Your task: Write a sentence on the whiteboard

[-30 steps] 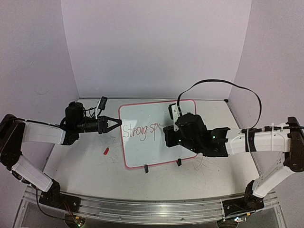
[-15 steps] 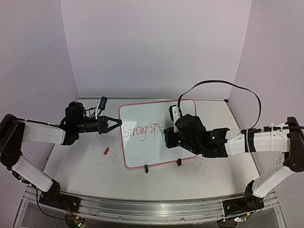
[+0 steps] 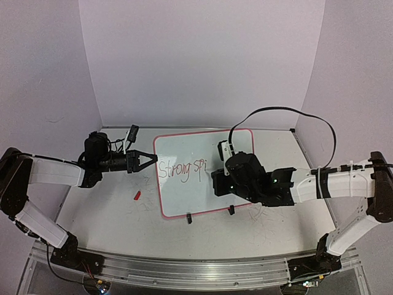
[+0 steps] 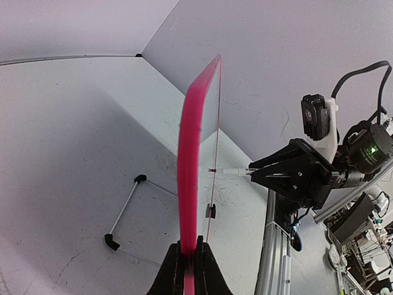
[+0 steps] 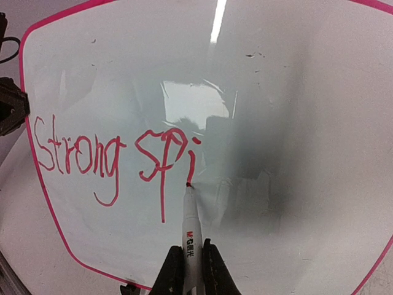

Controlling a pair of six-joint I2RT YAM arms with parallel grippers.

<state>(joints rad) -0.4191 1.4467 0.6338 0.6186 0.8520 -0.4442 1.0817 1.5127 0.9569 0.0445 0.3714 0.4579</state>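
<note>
left arm (image 3: 55, 171): white links, black joints | right arm (image 3: 344, 181): same | cable (image 3: 284, 109): black loop

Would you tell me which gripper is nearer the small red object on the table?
Left. The left gripper clamps the whiteboard just beyond the red object; the right gripper holds a marker mid-board.
</note>
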